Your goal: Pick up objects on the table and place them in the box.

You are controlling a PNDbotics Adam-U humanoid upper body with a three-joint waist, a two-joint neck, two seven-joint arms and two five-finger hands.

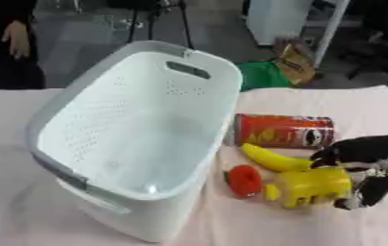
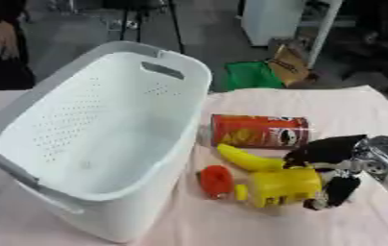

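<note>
A large white perforated basket (image 1: 88,81) with grey handles stands on the left of the table, and nothing shows inside it. To its right a red crisps can (image 1: 283,130) lies on its side. In front of the can are a banana (image 1: 269,158), a small red round thing (image 1: 245,180) and a yellow blocky object (image 1: 311,186). My right hand (image 1: 361,150) comes in from the right. Its black fingers curl over the top of the yellow object's right end, with the thumb (image 1: 372,190) beside it. The object still rests on the cloth. My left hand shows in neither view.
A pale pink cloth (image 1: 332,103) covers the table. Beyond the far edge a green bag (image 1: 263,74) and a brown packet (image 1: 294,60) lie on the floor. Bare cloth lies behind the can and at the front right.
</note>
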